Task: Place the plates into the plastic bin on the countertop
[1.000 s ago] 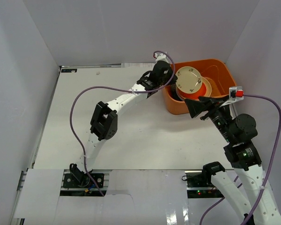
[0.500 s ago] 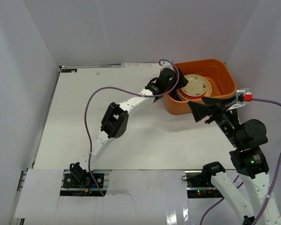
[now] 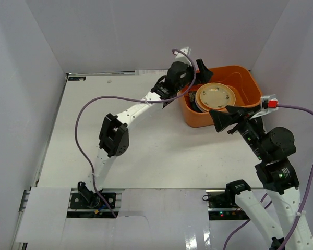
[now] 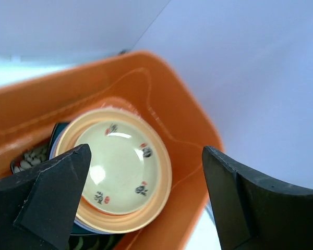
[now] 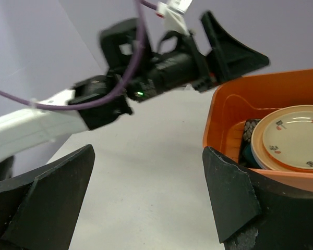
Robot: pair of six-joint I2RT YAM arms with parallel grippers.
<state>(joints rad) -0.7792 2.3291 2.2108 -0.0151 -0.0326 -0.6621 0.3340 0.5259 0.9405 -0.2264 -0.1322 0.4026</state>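
Observation:
The orange plastic bin (image 3: 248, 78) stands at the back right of the white countertop (image 3: 146, 135). Inside it lies a stack of plates (image 3: 215, 97), topped by a cream plate with small dark and red marks (image 4: 120, 166). Under that one show a tan rim, a blue edge, a dark teal plate and a black patterned plate (image 4: 31, 156). My left gripper (image 3: 195, 77) hangs open over the bin's left rim, above the stack and holding nothing (image 4: 146, 151). Just in front of the bin's near wall (image 5: 224, 120), my right gripper (image 3: 224, 115) is open and empty over the countertop (image 5: 148, 151).
White walls close in the countertop at the back and on both sides, and the bin sits close to the right wall. The left arm's purple cable (image 3: 88, 112) loops over the left half of the surface. In the right wrist view, the left arm (image 5: 161, 67) crosses the top.
The left gripper opened and let go of the cream plate, which went from tilted to flat on the stack. That gripper then drew back above the bin's left rim.

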